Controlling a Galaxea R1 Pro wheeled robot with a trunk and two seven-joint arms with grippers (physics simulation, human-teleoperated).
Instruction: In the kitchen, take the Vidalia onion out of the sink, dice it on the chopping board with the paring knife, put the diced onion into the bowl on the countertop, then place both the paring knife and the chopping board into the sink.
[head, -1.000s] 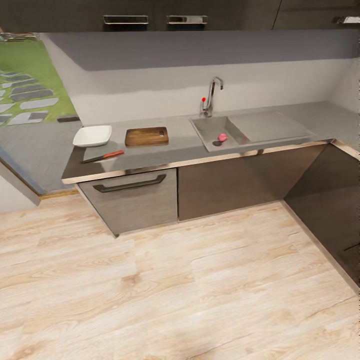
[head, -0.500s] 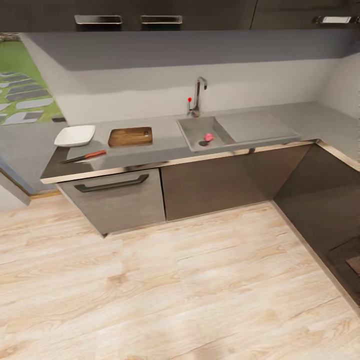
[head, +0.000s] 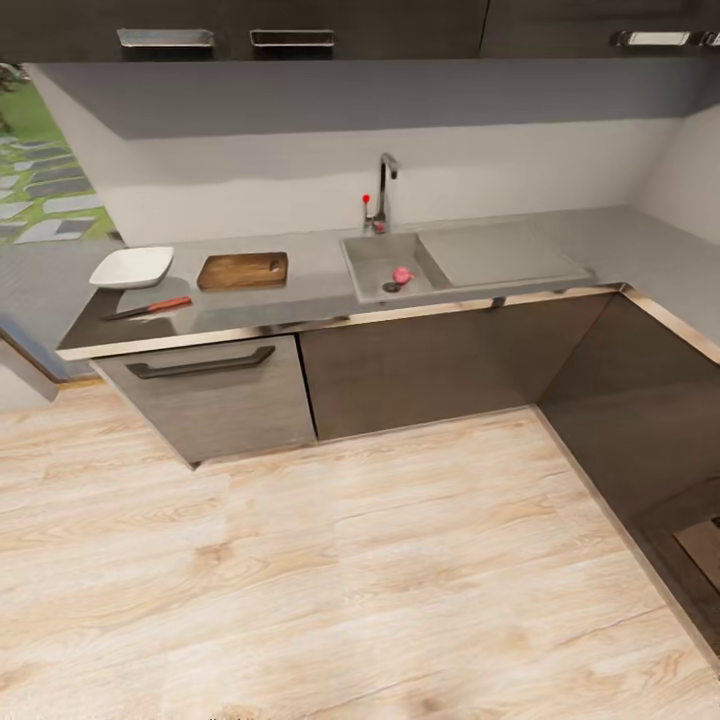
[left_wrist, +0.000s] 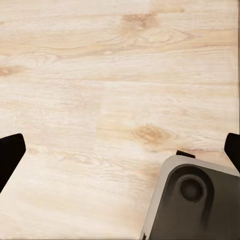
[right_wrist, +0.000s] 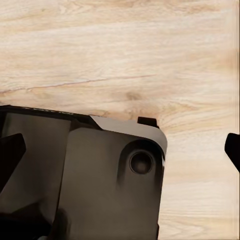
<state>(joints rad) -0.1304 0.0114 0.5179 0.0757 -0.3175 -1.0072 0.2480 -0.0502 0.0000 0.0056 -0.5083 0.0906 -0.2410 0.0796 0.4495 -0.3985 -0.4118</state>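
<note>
A small pinkish Vidalia onion (head: 403, 275) lies in the grey sink (head: 372, 258) beside the round drain, below the chrome tap (head: 384, 190). Left of the sink, the brown chopping board (head: 243, 270) lies flat on the grey countertop (head: 310, 292). The white bowl (head: 131, 267) stands further left. The paring knife (head: 150, 307), with its red handle, lies near the counter's front edge. My left gripper (left_wrist: 120, 152) hangs open over the wood floor. The right gripper (right_wrist: 120, 150) is open too, above my dark base.
Grey-brown cabinet fronts with a dark drawer handle (head: 200, 363) run under the counter. A second dark cabinet run (head: 640, 420) comes forward along the right side. Light wood floor (head: 330, 570) lies between me and the counter. A garden opening (head: 40, 190) shows at the far left.
The whole picture has slid left and the counter looks slightly wider, so the camera has moved. The onion, board, knife and bowl keep their places on the counter.
</note>
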